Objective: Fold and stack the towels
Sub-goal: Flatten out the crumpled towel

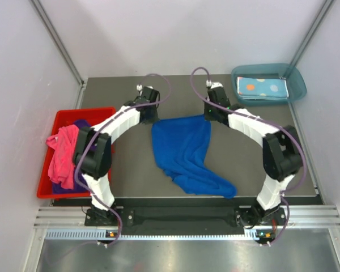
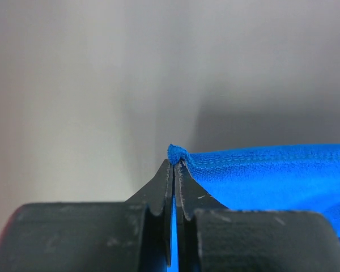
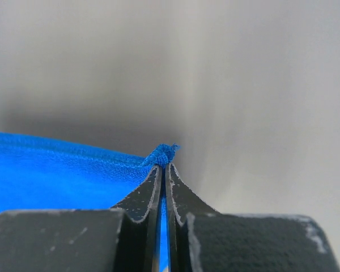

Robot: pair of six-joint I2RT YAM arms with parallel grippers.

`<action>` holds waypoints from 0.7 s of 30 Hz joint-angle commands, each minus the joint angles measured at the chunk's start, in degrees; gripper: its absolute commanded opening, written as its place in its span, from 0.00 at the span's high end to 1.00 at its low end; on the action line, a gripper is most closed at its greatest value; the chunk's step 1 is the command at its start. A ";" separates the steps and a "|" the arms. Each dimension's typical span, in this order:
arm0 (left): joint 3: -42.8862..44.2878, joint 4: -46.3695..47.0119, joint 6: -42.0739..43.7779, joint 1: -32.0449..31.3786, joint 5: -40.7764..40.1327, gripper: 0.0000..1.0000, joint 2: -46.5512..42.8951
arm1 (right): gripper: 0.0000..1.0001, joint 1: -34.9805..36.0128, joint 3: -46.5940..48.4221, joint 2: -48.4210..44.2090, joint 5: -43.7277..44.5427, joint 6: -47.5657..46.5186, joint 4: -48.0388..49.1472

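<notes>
A blue towel (image 1: 184,150) hangs and drapes over the middle of the dark table, its lower part trailing to the front right. My left gripper (image 1: 152,116) is shut on its far left corner (image 2: 178,153). My right gripper (image 1: 208,113) is shut on its far right corner (image 3: 165,153). The top hem stretches between the two grippers. A pink towel (image 1: 62,150) lies in the red tray (image 1: 45,190) at the left, over a purple one (image 1: 82,124). A folded dotted towel (image 1: 262,88) lies in the teal basket (image 1: 297,85) at the back right.
The table's front edge (image 1: 187,198) runs above the arm bases. White walls close in the back and both sides. The red tray sits at the left table edge, the teal basket at the far right corner.
</notes>
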 commanded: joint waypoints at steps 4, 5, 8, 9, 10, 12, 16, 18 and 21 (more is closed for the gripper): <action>0.31 -2.05 4.07 -5.35 -5.04 1.00 -19.24 | 1.00 0.68 -2.91 -21.59 1.88 -1.92 2.83; 0.66 -2.40 4.69 -6.32 -6.01 1.00 -21.09 | 1.00 0.85 -3.61 -23.52 1.88 -2.36 2.75; 2.58 -3.89 6.97 -10.10 -9.61 1.00 -27.59 | 1.00 1.47 -3.36 -31.26 1.44 -4.38 2.22; 3.29 -4.68 7.67 -11.77 -10.32 1.00 -30.31 | 1.00 1.90 -3.09 -34.67 1.44 -4.73 1.70; 4.34 -5.21 8.55 -12.48 -10.68 1.00 -31.47 | 1.00 1.99 -2.65 -36.27 1.18 -5.17 1.26; 7.59 -6.26 9.78 -14.49 -10.95 1.00 -34.45 | 1.00 2.52 -0.90 -40.65 1.00 -6.31 0.12; 13.65 -7.67 12.34 -18.63 -12.79 1.00 -38.15 | 1.00 2.79 1.21 -47.26 0.47 -7.37 -1.47; 15.59 -7.76 13.39 -20.12 -12.97 1.00 -39.73 | 1.00 2.79 2.71 -50.33 0.21 -7.72 -1.91; 18.85 -6.89 14.71 -20.48 -12.70 1.00 -40.97 | 1.00 2.87 5.17 -52.63 -0.32 -7.90 -2.79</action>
